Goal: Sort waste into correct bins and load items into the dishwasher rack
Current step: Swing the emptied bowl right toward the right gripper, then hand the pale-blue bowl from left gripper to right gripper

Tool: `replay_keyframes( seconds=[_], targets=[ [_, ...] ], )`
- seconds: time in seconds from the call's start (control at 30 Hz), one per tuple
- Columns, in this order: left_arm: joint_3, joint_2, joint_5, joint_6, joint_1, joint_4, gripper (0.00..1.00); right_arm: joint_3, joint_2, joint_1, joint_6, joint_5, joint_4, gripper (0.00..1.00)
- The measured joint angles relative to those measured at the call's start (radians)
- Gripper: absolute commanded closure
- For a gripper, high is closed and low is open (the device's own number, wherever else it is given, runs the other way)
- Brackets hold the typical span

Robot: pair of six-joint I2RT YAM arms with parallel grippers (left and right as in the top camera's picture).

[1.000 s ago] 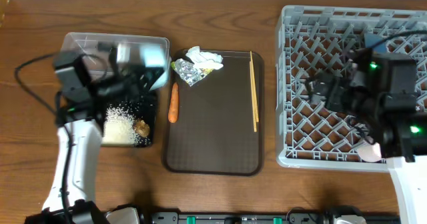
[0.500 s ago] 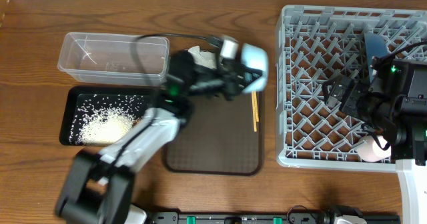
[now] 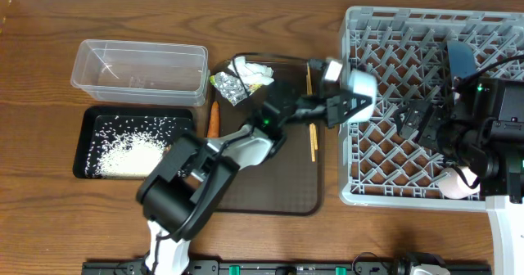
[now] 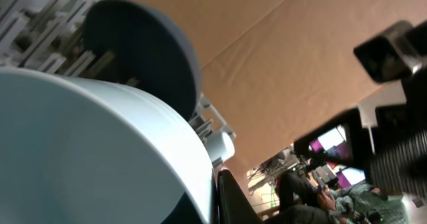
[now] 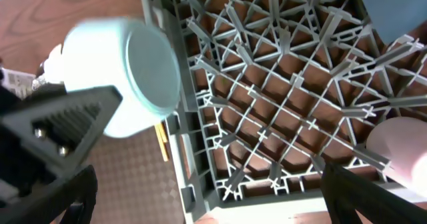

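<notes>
Wooden worktop [image 3: 41, 209], overhead view: the left gripper [image 3: 354, 101], jaws pinching the light-blue cup [image 3: 363, 83], holds it over the left rim of the grey rack [image 3: 385, 20]. The right gripper [image 3: 416, 121], jaws spread, hovers over the rack near the upright blue plate [image 3: 458, 60].

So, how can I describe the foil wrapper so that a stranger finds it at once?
Find the brown tray in the middle of the table and look at its top left corner in the overhead view. Two crumpled things lie there, side by side. The foil wrapper is the silvery, glinting one; the paper beside it is plain white.
</notes>
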Motion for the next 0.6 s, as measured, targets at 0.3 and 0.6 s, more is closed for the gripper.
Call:
replay_keyframes(
  seconds=[0.3,0.6],
  targets=[
    [0.146,0.078,-0.02,-0.048,-0.044,0.005,0.94,0.0,0.0,0.0,0.0,0.0,-0.019,0.01],
    [0.154,0.123,-0.074,-0.079,-0.067,0.003,0.94,0.0,0.0,0.0,0.0,0.0,-0.037,0.01]
  ],
)
